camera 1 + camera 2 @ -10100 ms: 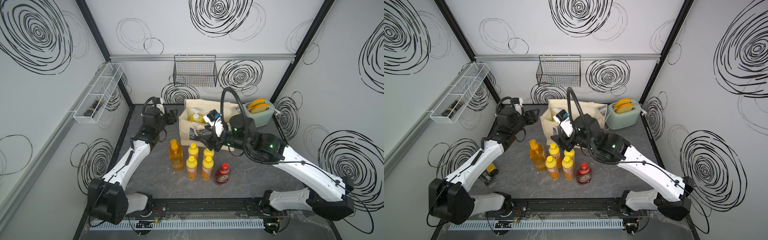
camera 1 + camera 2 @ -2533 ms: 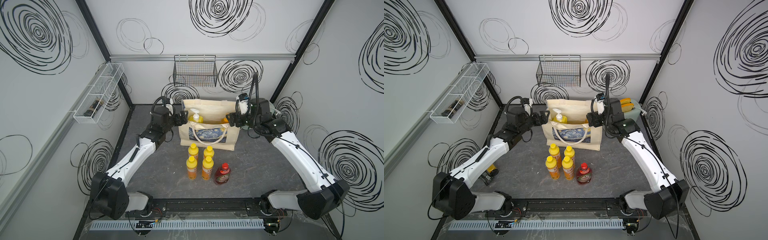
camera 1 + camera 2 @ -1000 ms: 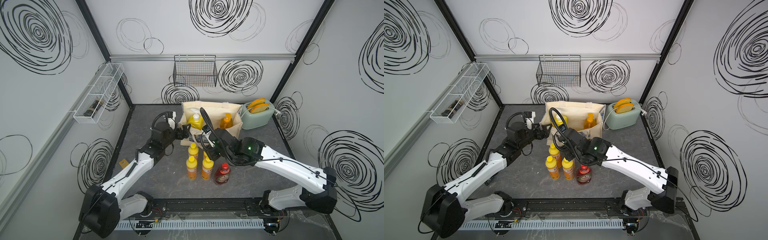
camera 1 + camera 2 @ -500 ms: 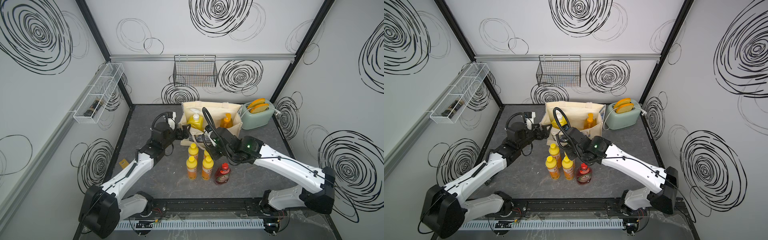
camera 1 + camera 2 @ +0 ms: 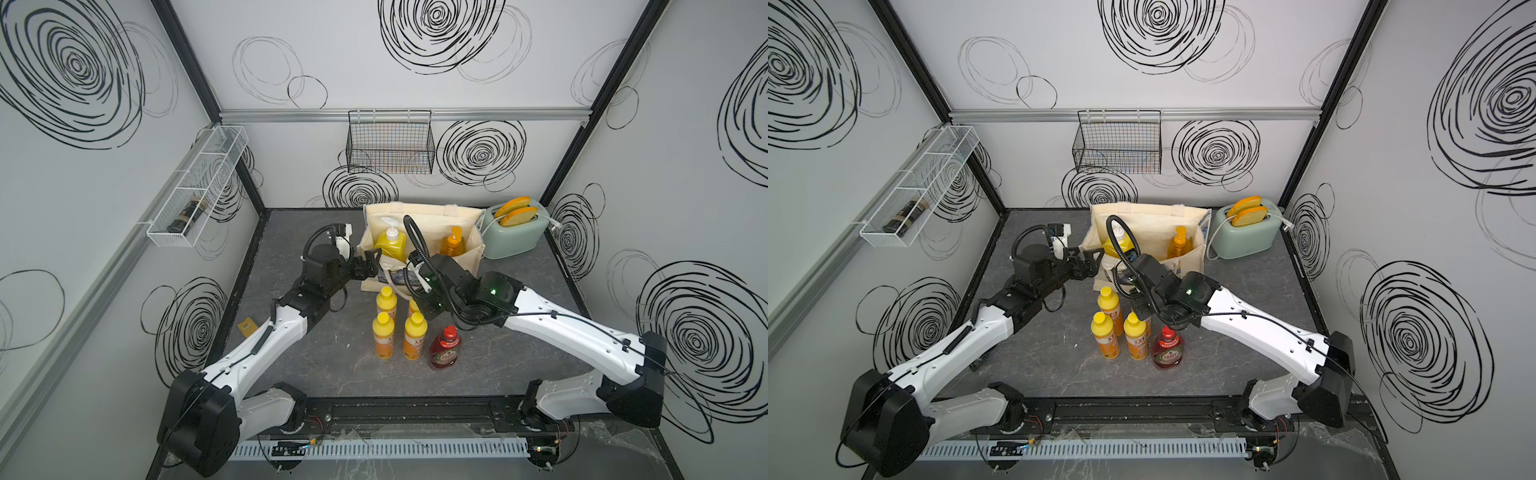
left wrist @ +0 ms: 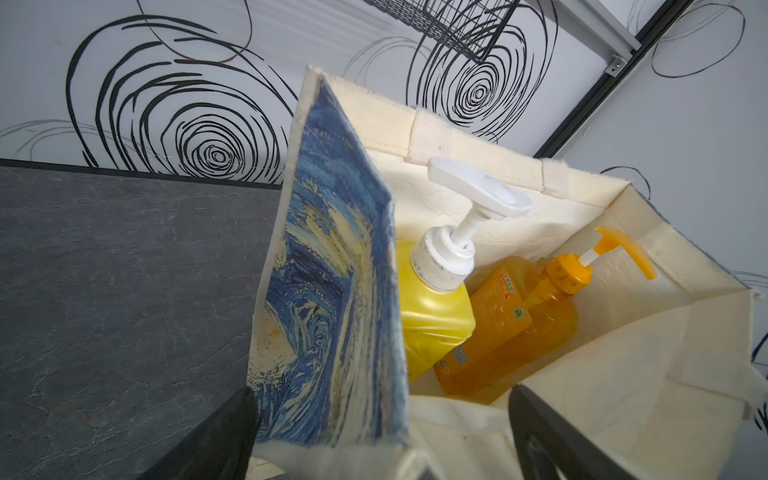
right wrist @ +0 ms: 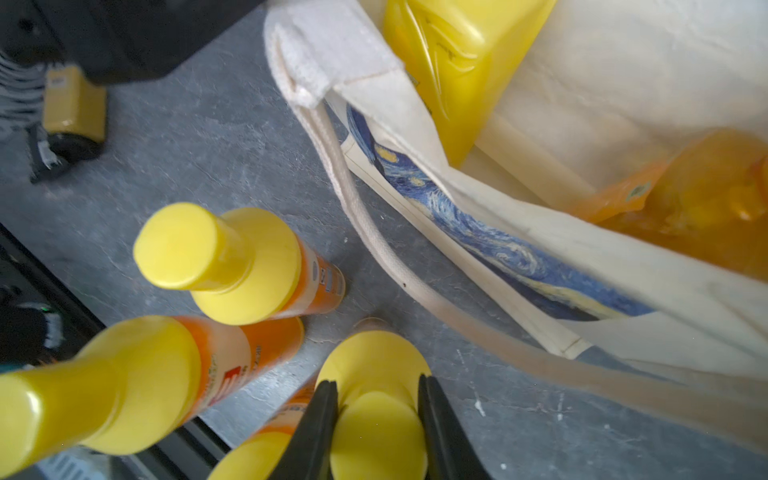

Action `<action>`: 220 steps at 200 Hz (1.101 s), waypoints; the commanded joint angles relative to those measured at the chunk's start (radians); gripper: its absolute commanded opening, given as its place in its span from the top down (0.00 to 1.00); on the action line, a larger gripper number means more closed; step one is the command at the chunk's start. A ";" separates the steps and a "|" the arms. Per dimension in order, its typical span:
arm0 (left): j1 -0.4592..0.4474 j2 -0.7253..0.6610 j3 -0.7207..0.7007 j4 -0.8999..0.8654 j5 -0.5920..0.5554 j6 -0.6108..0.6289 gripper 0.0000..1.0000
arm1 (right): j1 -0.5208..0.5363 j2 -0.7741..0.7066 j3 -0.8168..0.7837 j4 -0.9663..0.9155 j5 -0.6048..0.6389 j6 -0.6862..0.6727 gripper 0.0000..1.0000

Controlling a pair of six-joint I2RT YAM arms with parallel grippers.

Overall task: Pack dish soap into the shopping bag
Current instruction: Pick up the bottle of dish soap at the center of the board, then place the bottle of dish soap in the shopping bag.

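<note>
My right jaws: just clamped onto small yellow plastic bottle beside cream canvas tote.
My left jaws: open at tote.
Meaning: ready for bagging.

We see the shopping bag open, a yellow white-pump bottle and an orange pump bottle side by side inside. Our left gripper gapes astride its near corner.

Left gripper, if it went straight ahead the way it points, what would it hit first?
Most likely the shopping bag: its blue printed end panel stands edge-on between the open jaws of the left gripper, with the yellow pump bottle behind it inside the bag.
</note>
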 commanded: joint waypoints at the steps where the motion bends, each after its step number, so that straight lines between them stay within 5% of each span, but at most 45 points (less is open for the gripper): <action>1: 0.002 -0.013 -0.008 0.042 0.008 0.012 0.04 | -0.015 0.019 0.003 -0.020 0.037 -0.004 0.79; 73: 0.002 -0.010 -0.016 0.059 0.007 0.018 0.04 | -0.071 0.018 0.182 -0.071 0.036 -0.082 0.94; 143: 0.000 0.001 -0.017 0.065 0.010 0.025 0.04 | -0.082 0.050 0.552 -0.196 0.002 -0.172 0.97; 220: -0.003 0.015 -0.017 0.071 0.008 0.034 0.04 | -0.084 0.076 0.872 -0.116 -0.043 -0.243 1.00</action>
